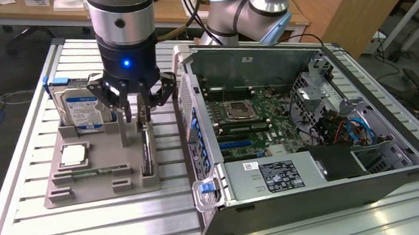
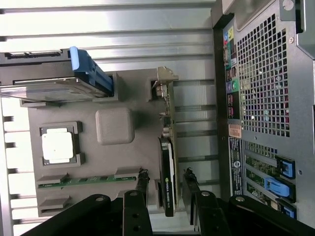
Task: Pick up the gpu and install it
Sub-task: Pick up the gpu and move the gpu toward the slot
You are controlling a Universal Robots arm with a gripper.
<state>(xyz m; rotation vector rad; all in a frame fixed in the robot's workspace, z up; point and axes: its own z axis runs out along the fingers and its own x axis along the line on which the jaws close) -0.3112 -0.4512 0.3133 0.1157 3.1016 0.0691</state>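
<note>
Jaws stand spread astride the gpu [image 2: 167,169], apparently not yet touching it; the card sits upright on edge in a slot of the grey holder tray [image 2: 88,157], both faces exposed for pinching.

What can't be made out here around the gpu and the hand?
- gpu lower edge: exterior view, sunk in a slot of the gray holder.
- gpu cooler face: exterior view, card seen edge-on, far end behind the hand.
- gpu label print: wrist view, too small to read.
- hard drive: exterior view, its side toward the exterior view's right sits behind the hand.
</note>
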